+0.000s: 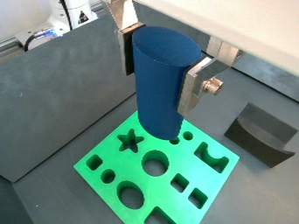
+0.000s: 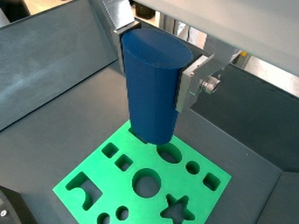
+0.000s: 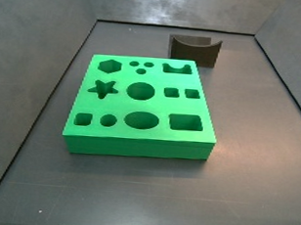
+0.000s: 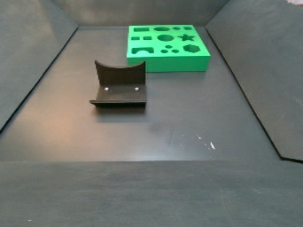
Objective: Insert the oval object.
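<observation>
Dark blue oval object (image 1: 158,83) sits between the silver, dark-padded fingers (image 1: 201,85) of the gripper (image 1: 163,70), above a bright green block (image 3: 140,106) with dark cutouts; the fixture (image 4: 119,86) is black, the floor (image 4: 154,142) dark grey

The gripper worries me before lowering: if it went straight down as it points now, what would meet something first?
Probably the oval object held in the gripper would meet the green block first; exact alignment is unclear.

We see the gripper (image 1: 163,63), silver metal fingers, above the floor, pinching a smooth matt blue oval object (image 1: 158,83); green block (image 3: 140,105) looks matt plastic.
</observation>
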